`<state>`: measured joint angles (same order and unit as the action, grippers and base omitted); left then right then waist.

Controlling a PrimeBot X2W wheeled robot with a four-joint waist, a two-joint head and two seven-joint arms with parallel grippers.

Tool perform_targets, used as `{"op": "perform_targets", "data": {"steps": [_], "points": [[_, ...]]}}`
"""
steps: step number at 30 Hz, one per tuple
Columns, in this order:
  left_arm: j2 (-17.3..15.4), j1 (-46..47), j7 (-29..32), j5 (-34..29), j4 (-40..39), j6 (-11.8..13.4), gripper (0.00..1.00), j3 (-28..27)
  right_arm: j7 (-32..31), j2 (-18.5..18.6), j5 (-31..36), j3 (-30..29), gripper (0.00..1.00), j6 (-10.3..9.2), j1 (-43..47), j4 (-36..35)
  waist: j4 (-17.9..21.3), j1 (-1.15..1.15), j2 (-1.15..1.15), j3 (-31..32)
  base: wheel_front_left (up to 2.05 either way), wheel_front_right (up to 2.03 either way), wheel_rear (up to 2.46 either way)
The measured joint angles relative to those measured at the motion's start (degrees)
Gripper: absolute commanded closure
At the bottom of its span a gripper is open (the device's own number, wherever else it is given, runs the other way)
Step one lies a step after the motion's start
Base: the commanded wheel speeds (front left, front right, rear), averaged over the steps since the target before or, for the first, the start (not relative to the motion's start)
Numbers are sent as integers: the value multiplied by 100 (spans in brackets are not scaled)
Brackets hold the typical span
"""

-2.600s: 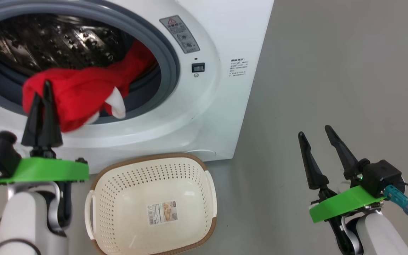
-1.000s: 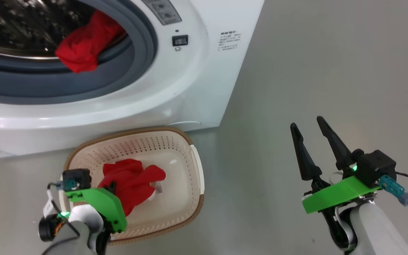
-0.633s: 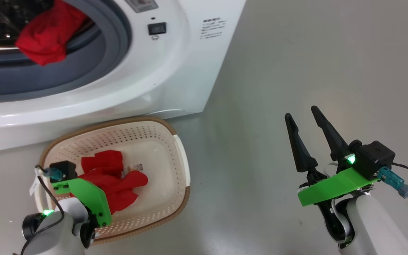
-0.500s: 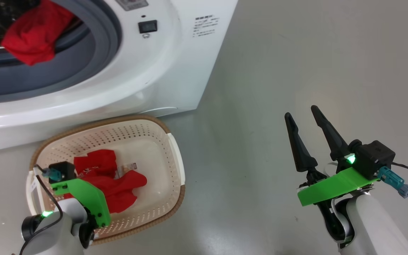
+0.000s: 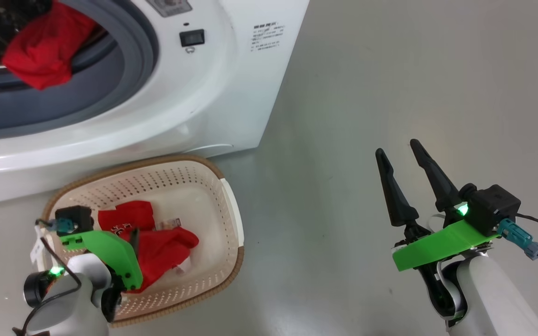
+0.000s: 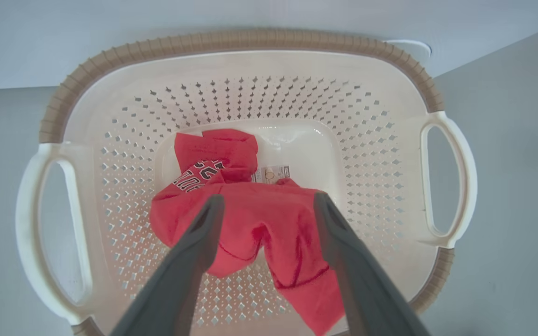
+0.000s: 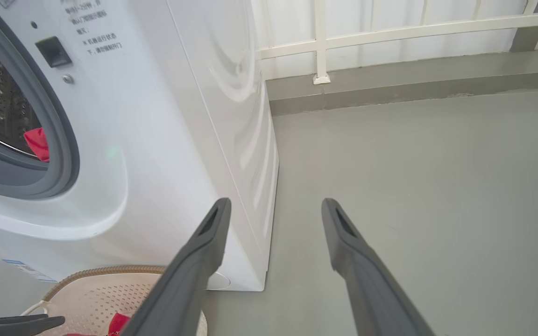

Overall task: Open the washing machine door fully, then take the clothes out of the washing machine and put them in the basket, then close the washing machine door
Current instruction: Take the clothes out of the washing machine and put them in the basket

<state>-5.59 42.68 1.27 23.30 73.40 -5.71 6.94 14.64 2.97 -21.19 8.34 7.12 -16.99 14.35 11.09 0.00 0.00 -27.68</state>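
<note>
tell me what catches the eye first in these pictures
The bright red clothes stand out: one heap lies in the cream basket under the open left gripper. Another red garment hangs at the mouth of the white washing machine, while the open right gripper hovers over the grey floor.

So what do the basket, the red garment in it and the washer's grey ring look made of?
Basket: moulded cream plastic, slightly glossy, with punched holes and a brown woven-look rim. Red garment: soft matte fabric, perhaps cotton; it crumples and folds. Grey ring: likely rubber, dull and smooth.
</note>
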Motion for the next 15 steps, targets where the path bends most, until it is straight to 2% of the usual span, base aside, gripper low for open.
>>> {"op": "perform_targets", "data": {"steps": [8,15], "points": [[82,-68,-1102,58,-108,-87,0,26,0,1,26,-62,0,0,13,60,-140,0,0,352,0,0,0],[140,-426,-1524,101,-475,-96,0,64,0,2,115,-209,0,0,197,102,-330,0,0,746,0,0,0]]}}
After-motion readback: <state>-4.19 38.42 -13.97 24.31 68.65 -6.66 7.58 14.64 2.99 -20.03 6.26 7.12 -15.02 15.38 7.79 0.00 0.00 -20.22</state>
